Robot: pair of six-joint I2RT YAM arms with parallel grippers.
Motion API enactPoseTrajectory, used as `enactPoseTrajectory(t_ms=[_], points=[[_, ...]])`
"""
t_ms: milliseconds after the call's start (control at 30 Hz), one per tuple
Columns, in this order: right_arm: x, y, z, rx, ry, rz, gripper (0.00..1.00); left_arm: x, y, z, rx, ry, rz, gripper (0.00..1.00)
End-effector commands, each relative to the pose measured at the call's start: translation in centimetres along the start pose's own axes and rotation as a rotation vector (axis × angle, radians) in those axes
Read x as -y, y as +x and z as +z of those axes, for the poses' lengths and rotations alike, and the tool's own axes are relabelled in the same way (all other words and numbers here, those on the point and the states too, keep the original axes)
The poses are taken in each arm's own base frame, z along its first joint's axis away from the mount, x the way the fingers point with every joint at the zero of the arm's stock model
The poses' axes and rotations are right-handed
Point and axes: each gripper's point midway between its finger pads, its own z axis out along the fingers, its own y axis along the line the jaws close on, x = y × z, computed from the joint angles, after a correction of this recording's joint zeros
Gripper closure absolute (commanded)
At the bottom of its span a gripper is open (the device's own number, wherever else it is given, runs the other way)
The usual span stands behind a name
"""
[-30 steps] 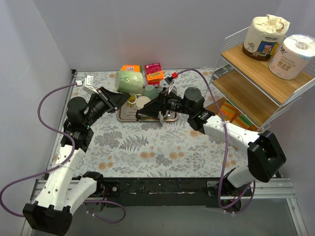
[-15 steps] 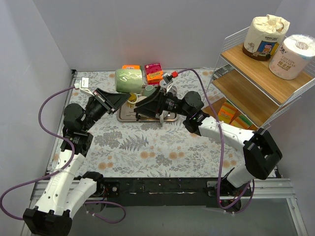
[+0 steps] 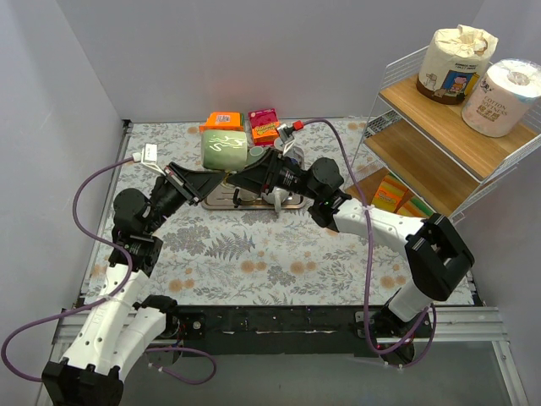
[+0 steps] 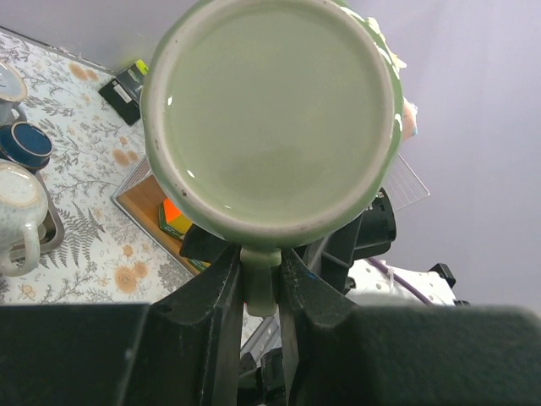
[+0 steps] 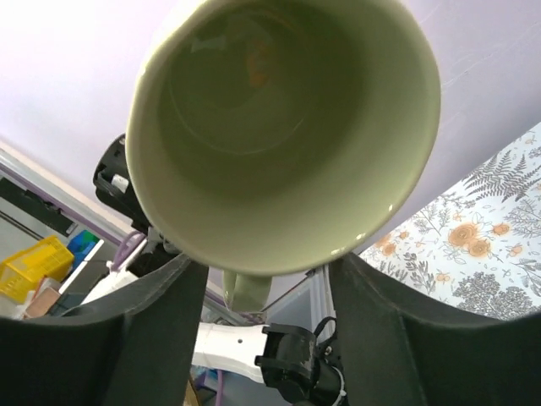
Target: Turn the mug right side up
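The green mug (image 3: 224, 145) hangs in the air above the back of the table, lying on its side between my two grippers. My left gripper (image 3: 205, 178) is shut on its handle. In the left wrist view the mug's base (image 4: 270, 110) faces the camera and the handle sits pinched between the fingers of that gripper (image 4: 260, 272). In the right wrist view the mug's mouth (image 5: 279, 127) faces the camera. My right gripper (image 5: 266, 275) is open, one finger on each side of the handle. It also shows in the top view (image 3: 243, 175).
A metal tray (image 3: 292, 203) with other mugs lies under the grippers. A pale mug (image 4: 19, 222) and a blue one (image 4: 25, 144) show there. An orange box (image 3: 224, 118) and a red box (image 3: 265, 125) stand at the back. A wire shelf rack (image 3: 439, 127) with toilet rolls stands at the right.
The left gripper has kept the mug and turned it a little in the air. The right gripper has moved up and left until its fingers are on both sides of the mug's handle.
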Motion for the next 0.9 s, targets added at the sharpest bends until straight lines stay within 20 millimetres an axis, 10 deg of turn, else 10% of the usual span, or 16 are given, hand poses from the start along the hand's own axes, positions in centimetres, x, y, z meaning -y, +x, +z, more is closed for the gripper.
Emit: enactPoseTrajectory(t_ms=[0,233,433,600,867], points=[[-2.3,-2.0,1.4,0.05,-0.059,-0.008,0.4,3.6,-0.9,-0.9,0.055,0.143,0.096,1.0],[-2.2,-1.4,1.5,0.037,-0.06,0.016,0.55,3.0,-0.5,-1.2,0.065,0.15,0.097,1.0],[-2.4,-1.0,1.7,0.021,-0.076,0.033,0.99,2.5,-0.2,-1.2,0.052,0.144,0.101,1.0],[-2.2,-0.8,1.5,0.027,-0.072,0.053,0.99,1.9,0.2,-1.0,0.029,0.126,0.099,0.99],[-1.9,-1.1,1.0,0.051,-0.028,0.058,0.99,0.5,0.3,-1.1,0.032,0.057,0.131,0.43]])
